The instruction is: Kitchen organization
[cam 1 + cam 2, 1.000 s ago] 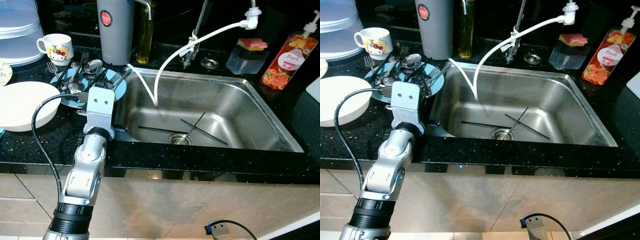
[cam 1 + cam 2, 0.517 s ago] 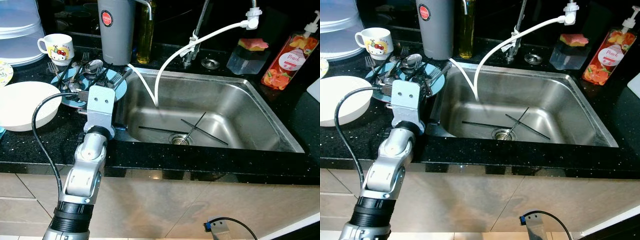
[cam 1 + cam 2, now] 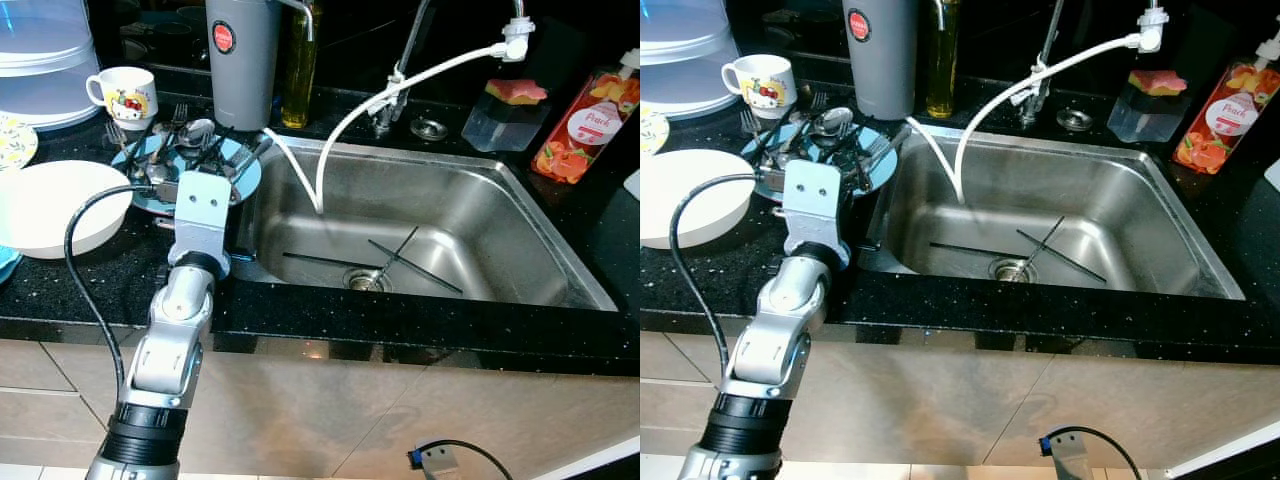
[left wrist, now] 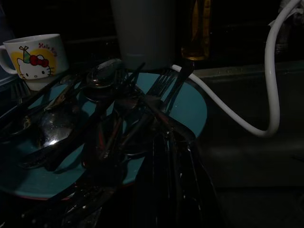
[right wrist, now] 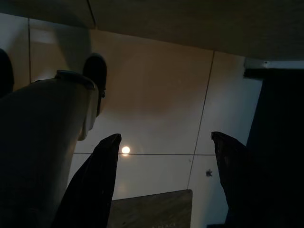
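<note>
Black speckled countertop, far left: reaching left gripper over round blue plate of steel cutlery; jaw state indiscernible. Next, presumably: grasping one utensil. Right gripper hanging idle, wide.

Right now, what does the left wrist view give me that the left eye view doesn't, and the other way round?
Left wrist view: forks and spoons heaped on the teal plate, close up. Left eye view: the left arm, sink, white bowl, soap bottle. Both: Hello Kitty mug, grey canister, white hose.
</note>
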Tool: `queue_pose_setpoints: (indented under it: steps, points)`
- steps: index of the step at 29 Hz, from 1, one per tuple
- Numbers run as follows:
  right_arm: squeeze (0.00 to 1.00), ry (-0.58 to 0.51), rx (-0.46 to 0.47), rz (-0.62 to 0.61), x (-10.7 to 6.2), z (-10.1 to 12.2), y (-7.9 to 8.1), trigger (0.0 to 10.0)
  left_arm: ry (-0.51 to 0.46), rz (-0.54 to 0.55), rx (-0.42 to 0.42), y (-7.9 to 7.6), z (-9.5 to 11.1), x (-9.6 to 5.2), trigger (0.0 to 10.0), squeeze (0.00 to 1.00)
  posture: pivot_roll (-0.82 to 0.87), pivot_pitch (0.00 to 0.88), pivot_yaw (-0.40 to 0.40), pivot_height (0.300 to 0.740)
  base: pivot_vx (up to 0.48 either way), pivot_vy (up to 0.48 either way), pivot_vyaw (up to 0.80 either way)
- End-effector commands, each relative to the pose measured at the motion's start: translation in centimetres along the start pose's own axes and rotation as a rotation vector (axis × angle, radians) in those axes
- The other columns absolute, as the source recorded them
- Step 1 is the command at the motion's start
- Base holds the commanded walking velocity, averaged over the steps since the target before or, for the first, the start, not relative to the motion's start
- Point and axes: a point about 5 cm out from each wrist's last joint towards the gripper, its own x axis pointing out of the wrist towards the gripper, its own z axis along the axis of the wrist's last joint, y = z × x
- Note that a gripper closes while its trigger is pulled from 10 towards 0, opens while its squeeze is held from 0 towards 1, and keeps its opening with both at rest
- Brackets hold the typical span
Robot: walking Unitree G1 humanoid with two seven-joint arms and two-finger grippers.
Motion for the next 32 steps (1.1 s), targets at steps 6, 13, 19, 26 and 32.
queue_pose_setpoints:
  steps: [6, 13, 19, 26, 32]
  points:
    - [0.00, 0.008, 0.011, -0.010, 0.01, 0.04, -0.51, 10.0, -0.004, -0.011, -0.003, -0.35, 0.19, 0.18, 10.0, 0.00, 0.25, 0.047, -0.103, 0.740, 0.000, 0.000, 0.00]
    - [0.00, 0.005, 0.012, -0.011, 0.02, 0.13, -0.48, 10.0, -0.006, -0.015, -0.001, -0.35, 0.14, 0.19, 10.0, 0.00, 0.25, 0.041, -0.102, 0.740, 0.000, 0.000, 0.00]
    - [0.00, 0.005, 0.006, -0.006, 0.03, 0.13, -0.30, 10.0, -0.008, -0.011, 0.004, -0.26, 0.17, 0.16, 10.0, 0.00, 0.26, 0.036, -0.107, 0.740, 0.000, 0.000, 0.00]
    - [0.00, 0.000, 0.000, -0.001, 0.05, 0.33, -0.14, 10.0, -0.008, -0.001, 0.006, -0.04, 0.22, 0.10, 10.0, 0.00, 0.26, 0.036, -0.111, 0.740, 0.000, 0.000, 0.00]
    - [0.00, -0.004, 0.001, -0.001, 0.07, 0.48, -0.15, 10.0, -0.009, 0.000, 0.006, 0.01, 0.27, 0.18, 10.0, 0.00, 0.25, 0.037, -0.109, 0.740, 0.000, 0.000, 0.00]
